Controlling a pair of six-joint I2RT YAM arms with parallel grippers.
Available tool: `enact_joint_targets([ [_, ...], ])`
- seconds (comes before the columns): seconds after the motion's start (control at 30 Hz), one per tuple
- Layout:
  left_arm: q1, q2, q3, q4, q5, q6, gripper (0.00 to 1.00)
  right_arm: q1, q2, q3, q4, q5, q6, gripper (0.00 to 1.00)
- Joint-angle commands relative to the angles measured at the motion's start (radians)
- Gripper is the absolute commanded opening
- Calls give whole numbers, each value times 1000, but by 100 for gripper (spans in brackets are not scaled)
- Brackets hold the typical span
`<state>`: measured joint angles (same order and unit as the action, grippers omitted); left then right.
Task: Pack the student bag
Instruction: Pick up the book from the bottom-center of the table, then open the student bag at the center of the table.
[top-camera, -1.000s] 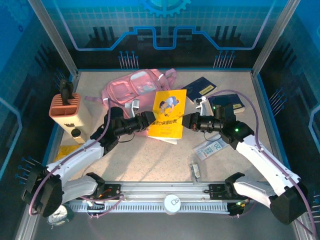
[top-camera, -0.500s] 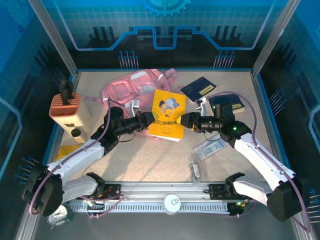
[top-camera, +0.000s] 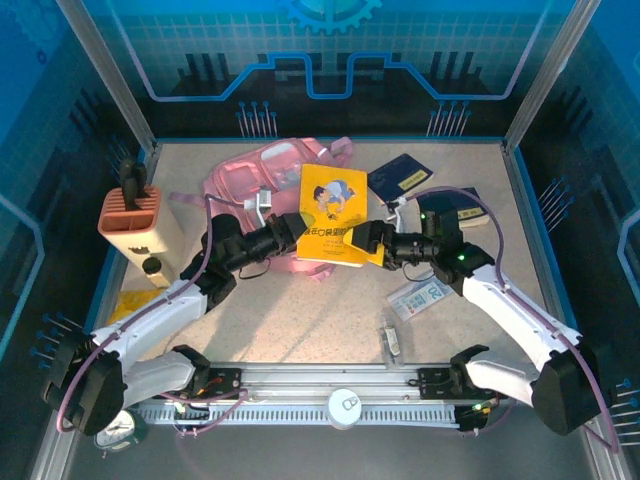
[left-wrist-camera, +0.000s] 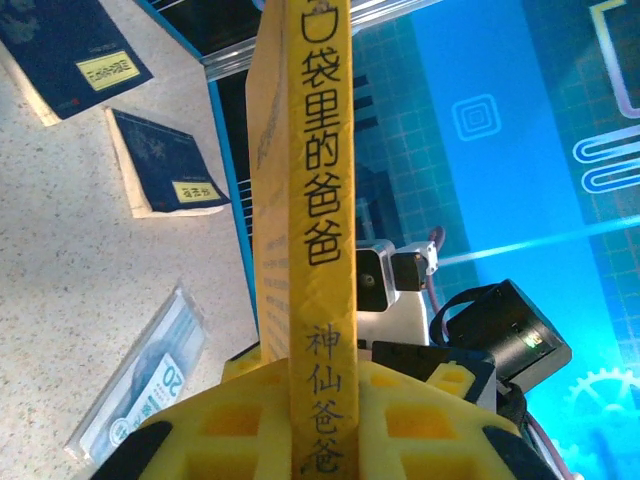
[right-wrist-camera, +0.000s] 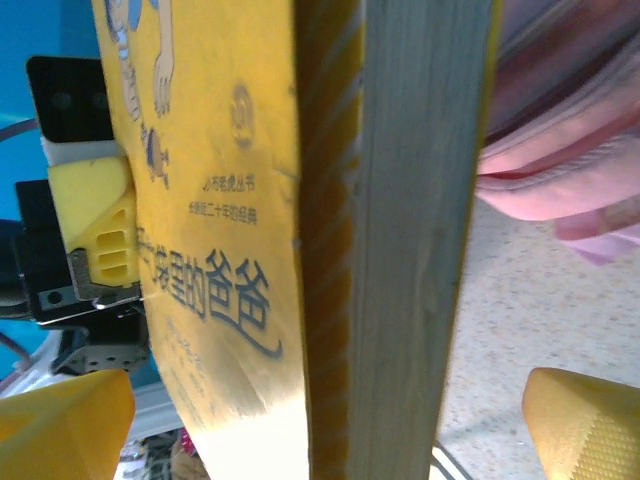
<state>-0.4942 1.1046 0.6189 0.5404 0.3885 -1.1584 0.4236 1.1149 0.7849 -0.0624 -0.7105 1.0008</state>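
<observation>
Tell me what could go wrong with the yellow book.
The left gripper alone pinches the yellow book at its spine; the right gripper stands open around the page edge, so the book may sag or twist loose.
The student bag lies slumped, so the book could snag on its fabric.

Overhead, the light is bright, cool and even. The arms cast only soft, short shadows on the pale table (top-camera: 300, 320) beneath the left gripper (top-camera: 297, 228) and right gripper (top-camera: 362, 240), and the blue wall panels (top-camera: 320, 60) far beyond them glow. In the left wrist view the yellow book (left-wrist-camera: 318, 200) rising from the claw is crisp, the pads (left-wrist-camera: 240, 420) at the bottom edge are slightly soft, and the backlit wall to its right is bright blue. In the right wrist view the book's page edge just ahead of the claw is smeared by closeness, the fingertips (right-wrist-camera: 585, 420) in the lower corners are out of focus, and the student bag (right-wrist-camera: 570, 150) beyond is a pink blur.
</observation>
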Motion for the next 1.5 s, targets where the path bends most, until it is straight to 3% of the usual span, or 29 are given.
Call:
enact_joint_targets([
  [0.0, -6, -3, 23, 135, -16, -13, 0, 21, 6, -4, 163, -71, 91, 100],
  [0.07, -7, -8, 26, 88, -26, 20, 0, 17, -4, -5, 186, -72, 115, 99],
  [0.17, -7, -30, 50, -65, -58, 99, 0, 17, -35, 13, 113, -38, 72, 89],
  [0.23, -7, -35, 54, -103, -72, 120, 0, 15, -44, 29, 54, -16, 33, 74],
  [0.47, -14, -19, 45, -113, -70, 140, 0, 16, -19, 25, 89, -26, 40, 27],
  [0.63, -15, -21, 54, -179, -78, 191, 0, 10, -15, 47, -6, 20, -25, 1],
  [0.7, -17, -15, 61, -190, -68, 206, 0, 8, -17, 51, -37, 29, -53, 0],
  [0.83, -18, -14, 87, -277, -68, 292, 23, -10, -33, 63, -111, 61, -107, 0],
  [0.9, -18, -19, 119, -383, -89, 384, 34, -27, -53, 63, -163, 78, -137, 0],
  [1.1, -18, 47, 267, -743, -271, 724, 50, -96, -125, 67, -377, 149, -266, 0],
  [1.27, -18, 203, 382, -864, -390, 929, 57, -169, -187, 21, -449, 139, -302, 0],
  [1.47, -18, 388, 502, -892, -497, 1098, 61, -243, -229, -28, -483, 124, -318, 0],
])
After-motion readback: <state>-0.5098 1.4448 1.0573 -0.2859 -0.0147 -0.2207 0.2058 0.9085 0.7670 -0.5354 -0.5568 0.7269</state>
